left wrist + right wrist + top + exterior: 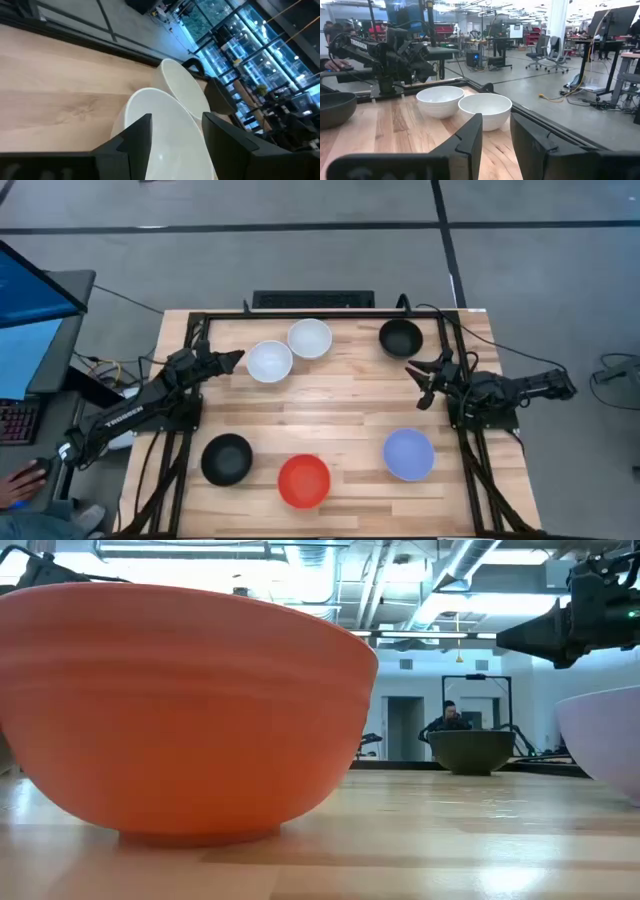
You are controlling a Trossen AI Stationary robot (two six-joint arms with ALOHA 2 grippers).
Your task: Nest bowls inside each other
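1. Six bowls sit singly on the wooden desk (340, 395), none inside another.
2. Taking the overhead view as a clock face: two white bowls stand touching near 11 o'clock, the nearer white bowl (269, 361) just beside the farther white bowl (310, 338).
3. A black bowl (401, 337) stands at about 1 o'clock, well apart from the white pair.
4. A second black bowl (227, 459) is at 8 o'clock, the red bowl (303, 480) at 6 o'clock near it, and the pale lavender bowl (408, 454) at 4 o'clock.
5. The left pincer (232, 360) hangs at 10 o'clock, just beside the nearer white bowl; its fingers are released, spread on either side of that bowl's rim in the left wrist view, grasping nothing.
6. The right pincer (420, 378) waits at 3 o'clock, near the black bowl at 1 o'clock, fingers parted and empty.
7. A person (447, 718) shows far behind the desk in the low view.
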